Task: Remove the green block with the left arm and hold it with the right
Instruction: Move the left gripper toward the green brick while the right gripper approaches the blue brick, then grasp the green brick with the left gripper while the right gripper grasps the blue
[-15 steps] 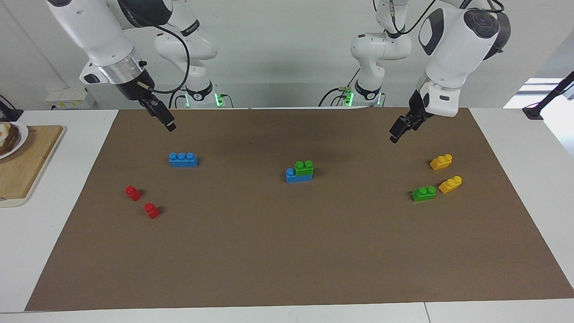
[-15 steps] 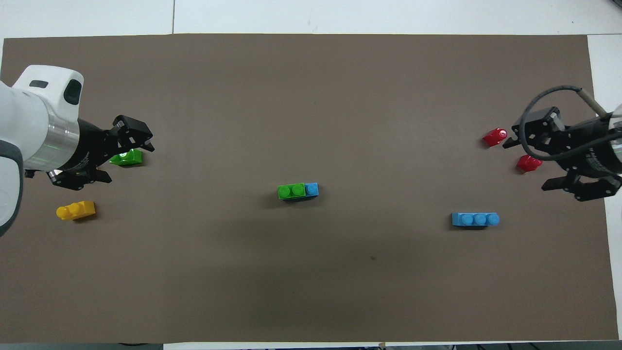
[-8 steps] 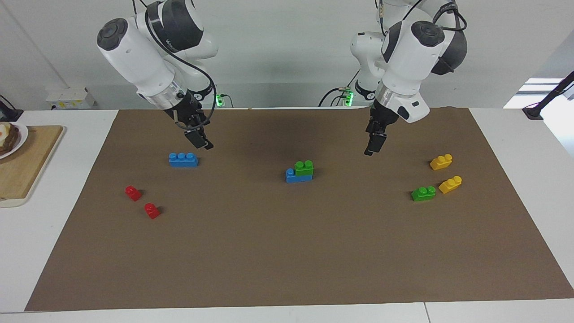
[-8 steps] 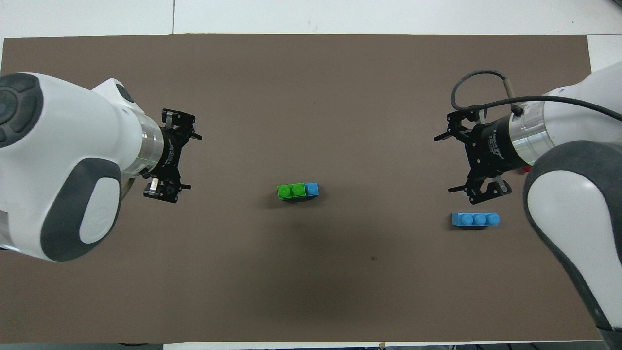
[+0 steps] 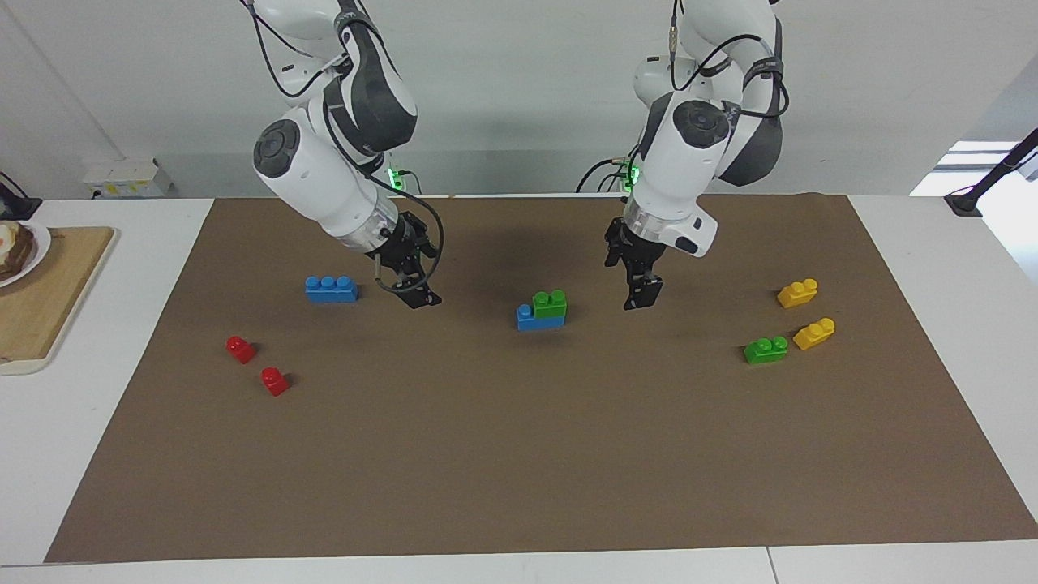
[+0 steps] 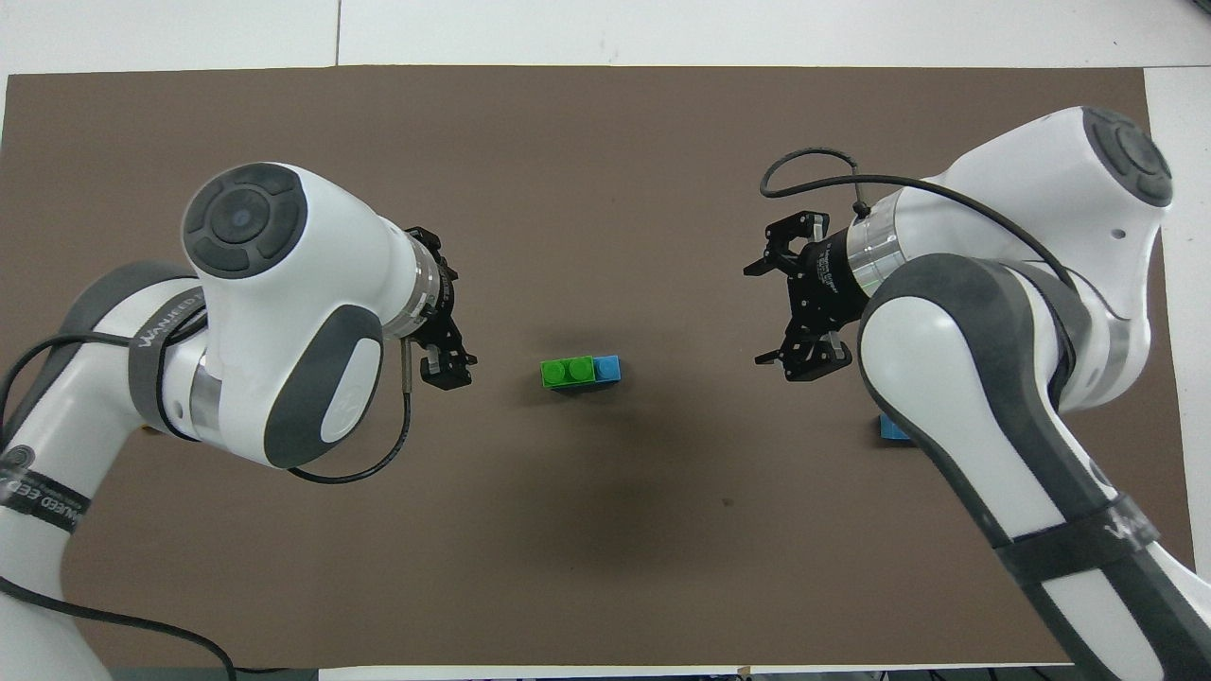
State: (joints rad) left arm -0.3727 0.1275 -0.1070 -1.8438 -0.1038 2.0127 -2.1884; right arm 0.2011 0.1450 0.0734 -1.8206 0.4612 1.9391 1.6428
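The green block [image 5: 551, 303] [image 6: 567, 372], with two studs, sits pressed onto one end of a blue brick [image 5: 529, 319] [image 6: 608, 367] at the middle of the brown mat. My left gripper [image 5: 632, 280] [image 6: 445, 307] hangs open well above the mat, beside the stack toward the left arm's end of the table. My right gripper [image 5: 413, 280] [image 6: 771, 312] hangs open at the same height, beside the stack toward the right arm's end. Neither gripper touches the stack, and both are empty.
A second green brick [image 5: 765, 349] and two yellow bricks [image 5: 798, 293] [image 5: 814, 333] lie toward the left arm's end. A loose blue brick [image 5: 331, 289] and two red blocks [image 5: 241, 349] [image 5: 275, 380] lie toward the right arm's end. A wooden board [image 5: 49, 300] sits off the mat.
Both arms have swung in from the table's ends toward the middle and come lower, so the grippers now flank the green-on-blue stack. No brick has moved.
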